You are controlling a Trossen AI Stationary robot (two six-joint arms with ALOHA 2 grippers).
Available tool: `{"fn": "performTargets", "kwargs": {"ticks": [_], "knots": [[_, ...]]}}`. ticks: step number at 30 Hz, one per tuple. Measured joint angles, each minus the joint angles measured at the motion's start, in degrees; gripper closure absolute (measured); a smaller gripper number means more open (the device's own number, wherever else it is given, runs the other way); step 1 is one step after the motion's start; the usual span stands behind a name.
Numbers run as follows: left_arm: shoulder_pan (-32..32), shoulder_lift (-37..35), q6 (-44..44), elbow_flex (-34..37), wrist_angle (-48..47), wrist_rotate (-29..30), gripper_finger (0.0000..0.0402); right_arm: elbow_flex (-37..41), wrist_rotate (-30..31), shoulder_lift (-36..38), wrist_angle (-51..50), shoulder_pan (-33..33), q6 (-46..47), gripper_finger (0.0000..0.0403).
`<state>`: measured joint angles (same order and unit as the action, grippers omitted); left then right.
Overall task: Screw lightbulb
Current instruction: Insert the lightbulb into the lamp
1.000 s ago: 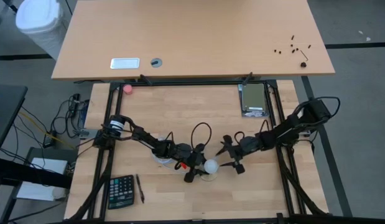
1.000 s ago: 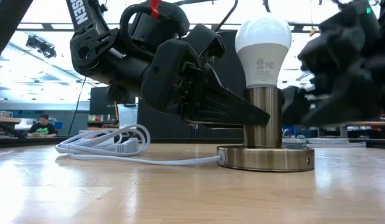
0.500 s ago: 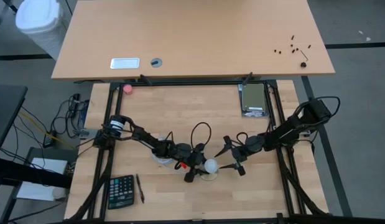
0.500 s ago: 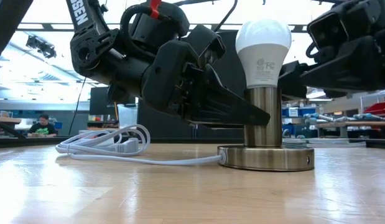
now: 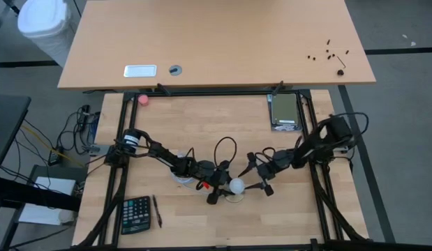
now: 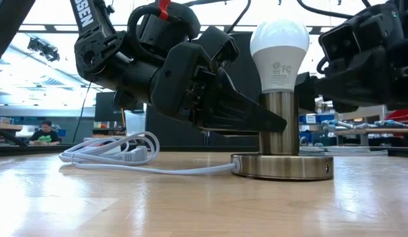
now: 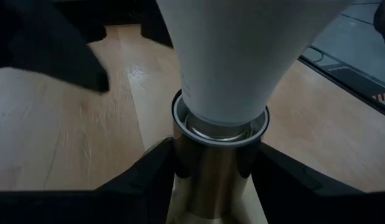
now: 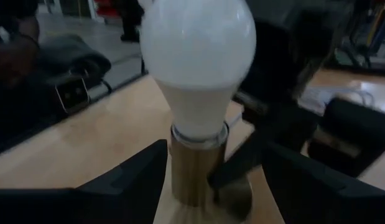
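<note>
At the left edge of the wooden table (image 5: 202, 125), near the front, a black calculator (image 5: 135, 214) lies flat with a dark pen (image 5: 157, 210) just beside it. Farther back on that side a small pink ball (image 5: 143, 99) sits near the table's rear rail.

The left arm reaches in from the left side toward the middle of the table, and a white power cord (image 6: 118, 155) lies in loose loops on the wood beside it, running to the brushed-metal lamp base (image 6: 283, 166). The left gripper (image 5: 217, 187) is low at the lamp, its fingers (image 7: 148, 177) set against either side of the metal socket post (image 6: 279, 125), clamped on it just under the bulb.

The lightbulb (image 6: 279, 46) stands upright in the top of that socket post, near the front middle of the table; its white globe is up and its neck sits down in the socket's rim, as the left wrist view shows (image 7: 242, 56).

To the right, the right gripper (image 5: 258, 176) hangs just beside the bulb with its fingers (image 8: 130, 177) spread wide apart, one on each side of the lamp, touching neither bulb nor post. The right arm runs back to the table's right edge. Behind it, at the rear right, a grey rectangular box (image 5: 285, 111) rests on the table.
</note>
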<state>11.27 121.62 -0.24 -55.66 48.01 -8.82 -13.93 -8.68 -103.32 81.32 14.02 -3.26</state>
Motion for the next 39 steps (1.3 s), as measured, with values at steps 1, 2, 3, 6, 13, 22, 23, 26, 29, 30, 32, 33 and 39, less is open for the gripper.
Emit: {"fn": "performTargets", "kwargs": {"ticks": [1,2,3,6,13,22,23,26,29,30,32,33,39], "knots": [[0.00,0.00,-0.01,0.00,0.02,0.00,0.0203,0.00,-0.02,-1.14,2.42,0.01,0.07,0.0136],[0.00,0.00,-0.01,0.00,0.02,0.00,0.0203,-0.01,-0.03,-2.23,4.39,0.04,0.25,0.0136],[0.00,0.00,-0.01,0.00,0.04,0.00,0.0203,-0.02,-0.03,-3.23,5.73,0.09,0.61,0.0136],[0.00,0.00,-0.04,0.00,0.08,0.00,0.0203,-0.92,-0.03,-5.06,7.45,0.44,1.59,0.0135],[0.00,0.00,-0.09,0.00,0.22,0.01,0.0203,-3.88,-0.06,-6.39,7.51,1.82,0.81,0.0140],[0.00,0.00,-1.00,0.00,0.29,0.20,0.0203,-6.58,-0.02,-6.39,4.56,1.99,-0.17,0.0151],[0.00,0.00,-1.49,0.00,0.30,0.41,0.0203,-6.79,-0.02,-6.39,4.02,1.99,-0.23,0.0152],[0.00,0.00,-1.89,-0.04,0.26,0.61,0.0203,-7.58,-0.01,-6.39,3.25,1.99,-0.36,0.0153],[0.00,0.00,-1.94,-0.04,0.24,0.72,0.0203,-7.74,-0.01,-6.39,2.78,1.91,-0.62,0.0155],[0.00,0.00,-1.94,-0.04,0.24,0.83,0.0203,-7.75,-0.01,-6.39,2.81,1.83,-0.69,0.0156],[0.00,0.00,-1.94,-0.04,0.22,0.95,0.0203,-7.76,-0.01,-6.39,2.79,1.64,-0.67,0.0161],[0.00,0.00,-1.94,-0.04,0.22,1.10,0.0203,-7.74,-0.01,-6.39,2.79,1.55,-0.58,0.0164],[0.00,-0.02,-1.93,-0.04,0.04,2.48,0.0203,-7.74,0.03,-6.39,2.62,1.49,-0.40,0.0176]]}}
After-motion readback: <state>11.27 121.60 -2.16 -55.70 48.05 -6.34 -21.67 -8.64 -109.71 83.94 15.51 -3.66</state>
